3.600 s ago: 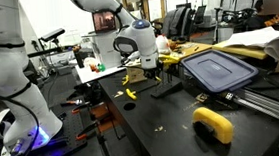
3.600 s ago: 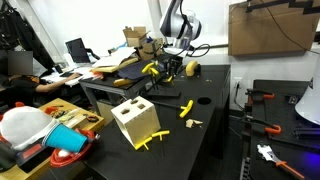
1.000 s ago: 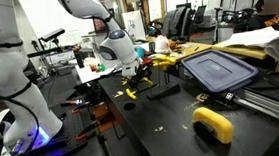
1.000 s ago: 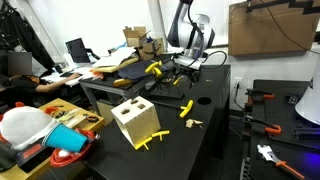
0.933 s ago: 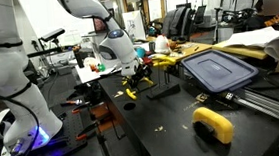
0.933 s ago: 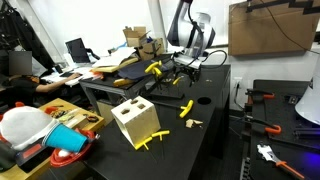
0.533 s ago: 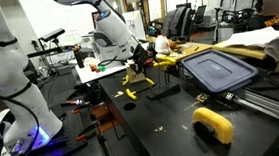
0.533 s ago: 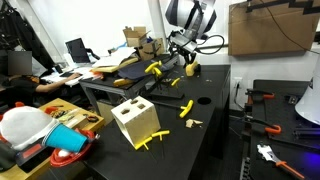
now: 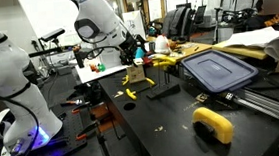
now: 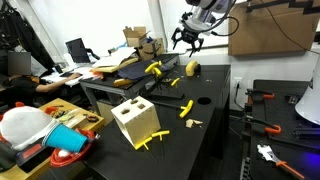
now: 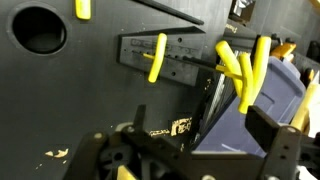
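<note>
My gripper [image 10: 188,40] hangs open and empty high above the black table [image 10: 215,120]; in an exterior view it [image 9: 133,50] is over the table's far end. In the wrist view its two dark fingers [image 11: 282,140] frame the bottom edge, with nothing between them. Below lie a yellow peg [image 11: 156,57] on a black plate [image 11: 180,62] and a forked yellow piece [image 11: 240,66] beside a blue-grey lid [image 11: 250,128]. Yellow pegs [image 9: 135,77] also show on the table under the gripper.
A wooden block with holes [image 10: 135,122] stands near the table's front, a yellow peg [image 10: 148,142] leaning at its base. A yellow roll [image 9: 213,122] and the blue-grey lid [image 9: 219,70] lie on the table. Red-handled tools [image 10: 262,98] rest on a side bench.
The arm has risen from just above the yellow pegs to well over the table, and the wrist has swung round. The gripper opened wide and the pegs did not move.
</note>
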You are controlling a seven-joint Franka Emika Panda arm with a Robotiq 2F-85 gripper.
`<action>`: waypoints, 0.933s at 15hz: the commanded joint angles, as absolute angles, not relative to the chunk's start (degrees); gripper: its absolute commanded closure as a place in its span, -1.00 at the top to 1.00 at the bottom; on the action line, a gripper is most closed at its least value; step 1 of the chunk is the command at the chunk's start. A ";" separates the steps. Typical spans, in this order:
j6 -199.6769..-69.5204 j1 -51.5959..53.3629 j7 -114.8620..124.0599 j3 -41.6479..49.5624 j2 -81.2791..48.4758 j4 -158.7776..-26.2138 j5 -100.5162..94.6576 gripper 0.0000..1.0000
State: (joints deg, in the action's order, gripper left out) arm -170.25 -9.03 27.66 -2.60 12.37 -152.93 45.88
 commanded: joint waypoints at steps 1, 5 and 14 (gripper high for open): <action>-154.49 -12.72 32.83 -2.98 21.69 -153.30 29.58 1.00; -135.82 -11.01 32.66 -1.37 23.05 -143.94 18.05 1.00; -104.05 -8.17 19.36 0.08 14.62 -116.94 5.13 1.00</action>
